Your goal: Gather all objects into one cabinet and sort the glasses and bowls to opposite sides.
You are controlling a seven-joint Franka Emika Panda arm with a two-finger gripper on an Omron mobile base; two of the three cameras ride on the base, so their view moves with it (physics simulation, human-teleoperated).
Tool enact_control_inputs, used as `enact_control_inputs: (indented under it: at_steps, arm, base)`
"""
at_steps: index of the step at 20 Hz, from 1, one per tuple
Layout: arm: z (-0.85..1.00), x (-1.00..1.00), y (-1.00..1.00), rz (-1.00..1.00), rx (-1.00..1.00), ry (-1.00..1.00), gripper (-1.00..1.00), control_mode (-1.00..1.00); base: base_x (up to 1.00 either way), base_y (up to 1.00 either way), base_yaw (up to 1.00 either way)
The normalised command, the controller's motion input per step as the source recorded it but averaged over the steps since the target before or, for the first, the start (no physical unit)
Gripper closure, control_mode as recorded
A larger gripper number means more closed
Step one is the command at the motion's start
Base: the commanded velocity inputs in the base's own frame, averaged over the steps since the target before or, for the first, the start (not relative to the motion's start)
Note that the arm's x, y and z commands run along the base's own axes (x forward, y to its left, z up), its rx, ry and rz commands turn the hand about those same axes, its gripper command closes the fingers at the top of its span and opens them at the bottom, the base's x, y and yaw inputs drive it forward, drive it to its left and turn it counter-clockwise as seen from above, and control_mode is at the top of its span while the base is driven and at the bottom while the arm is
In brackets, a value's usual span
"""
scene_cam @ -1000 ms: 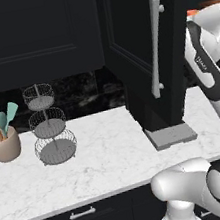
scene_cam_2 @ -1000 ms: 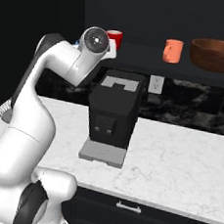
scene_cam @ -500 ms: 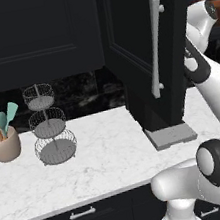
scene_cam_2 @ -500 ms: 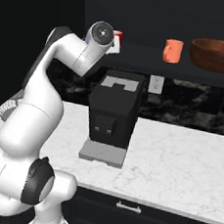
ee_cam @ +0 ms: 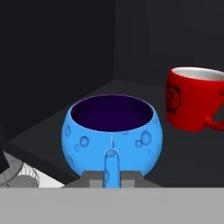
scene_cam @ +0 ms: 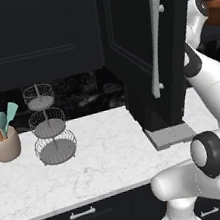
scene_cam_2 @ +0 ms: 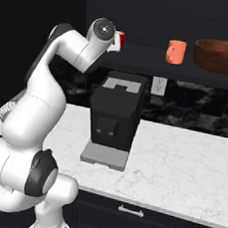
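Note:
In the hand view my gripper (ee_cam: 112, 154) is shut on the handle of the small blue mug (ee_cam: 131, 135), one finger on either side of it. The blue mug hangs at the front left edge of the cabinet's dark shelf (ee_cam: 131, 87); whether it touches the shelf I cannot tell. The red mug (ee_cam: 192, 98) stands upright on the shelf just to the blue mug's right. In the right base view the red mug (scene_cam_2: 119, 39) sits behind my hand, with the orange cup (scene_cam_2: 176, 52) and the big brown bowl (scene_cam_2: 221, 55) further right on the same shelf (scene_cam_2: 142, 56).
The cabinet door (scene_cam: 138, 36) stands open, its long silver handle (scene_cam: 155, 48) facing out. A black coffee machine (scene_cam_2: 114, 118) sits on the marble counter (scene_cam_2: 181, 158) under the shelf. A tiered wire basket (scene_cam: 48, 125) and a utensil pot (scene_cam: 3, 142) stand at the left.
The arm has stretched up and a little further in toward the shelf, bringing my hand close beside the red mug. The cups and brown bowl have not moved.

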Motion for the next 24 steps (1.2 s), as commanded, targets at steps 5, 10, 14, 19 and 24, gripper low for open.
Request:
enact_control_inputs:
  at_steps: [5, 10, 14, 19, 24]
  arm:
    - [-0.09, 0.18, 0.05, 0.00, 0.00, 0.04, 1.00, -1.00]
    - [-0.05, 0.26, 0.00, 0.00, 0.00, 0.05, 1.00, -1.00]
    - [0.00, 0.27, 0.00, 0.00, 0.00, 0.04, 1.00, -1.00]
    - [0.00, 0.22, 0.00, 0.00, 0.00, 0.03, 1.00, -1.00]
    - [-0.01, 0.05, 0.01, 0.00, 0.00, 0.01, -1.00, -1.00]
  base:
    - [0.00, 0.00, 0.00]
    - [0.00, 0.00, 0.00]
    - [0.00, 0.00, 0.00]
    - [0.00, 0.00, 0.00]
    - [0.00, 0.00, 0.00]
